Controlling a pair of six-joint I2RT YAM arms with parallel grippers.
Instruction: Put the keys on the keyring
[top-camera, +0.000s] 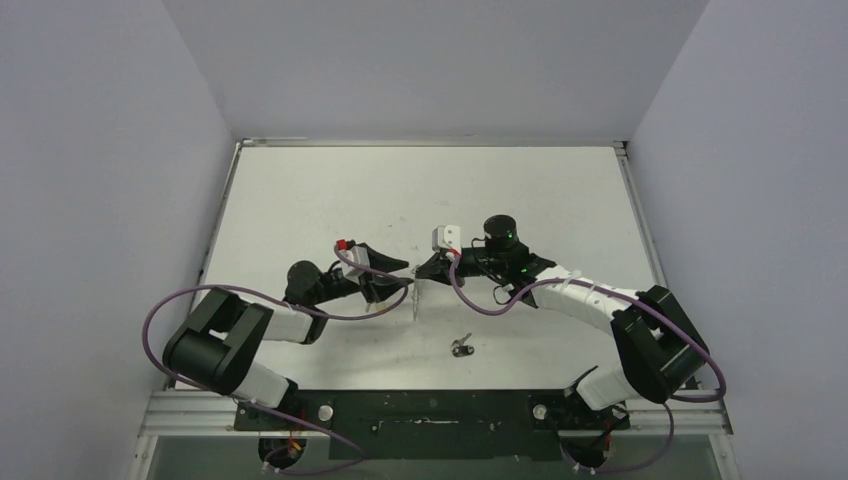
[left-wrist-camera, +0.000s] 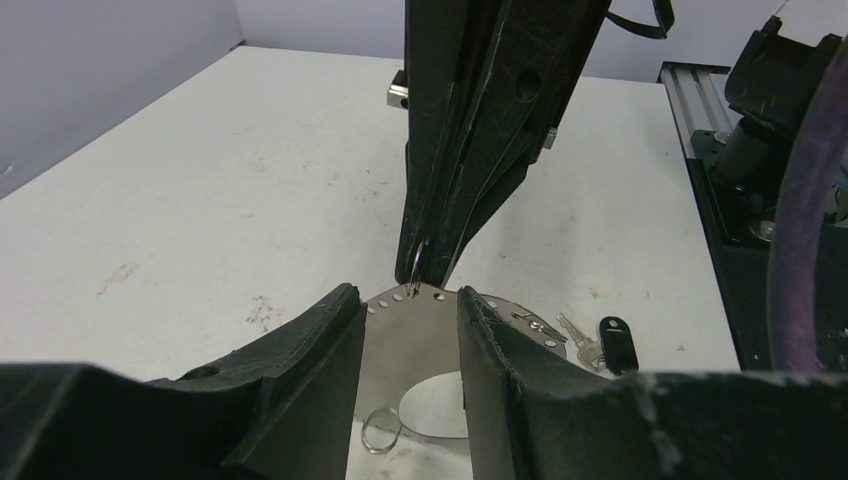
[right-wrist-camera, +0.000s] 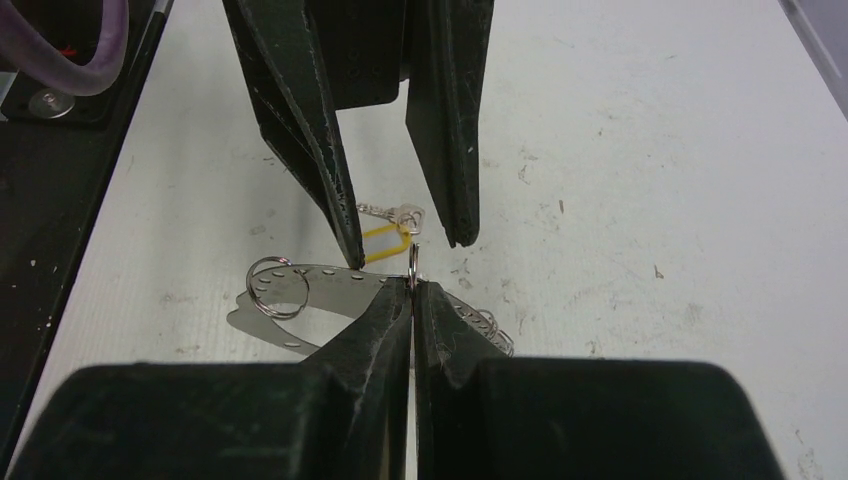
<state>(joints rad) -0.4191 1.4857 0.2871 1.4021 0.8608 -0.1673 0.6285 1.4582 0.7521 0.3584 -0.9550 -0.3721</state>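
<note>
The keyring (left-wrist-camera: 410, 345) is a flat silvery plate with a row of holes along its edge and an oval cut-out; small rings (right-wrist-camera: 277, 287) hang from it. My right gripper (right-wrist-camera: 412, 287) is shut on one small ring (right-wrist-camera: 412, 262) at the plate's top edge. My left gripper (left-wrist-camera: 408, 296) faces it with its fingers (left-wrist-camera: 300, 370) apart, one on each side of that small ring. A yellow-headed key (right-wrist-camera: 385, 243) lies under the left gripper (right-wrist-camera: 405, 250). The black-headed key (left-wrist-camera: 617, 343) lies on the table nearer the arm bases (top-camera: 460, 347). Both grippers meet at mid-table (top-camera: 412, 275).
Purple cables (top-camera: 500, 300) loop from both arms over the white table (top-camera: 560, 200). The black base rail (top-camera: 430, 410) runs along the near edge. Grey walls close in the table's left, right and far sides.
</note>
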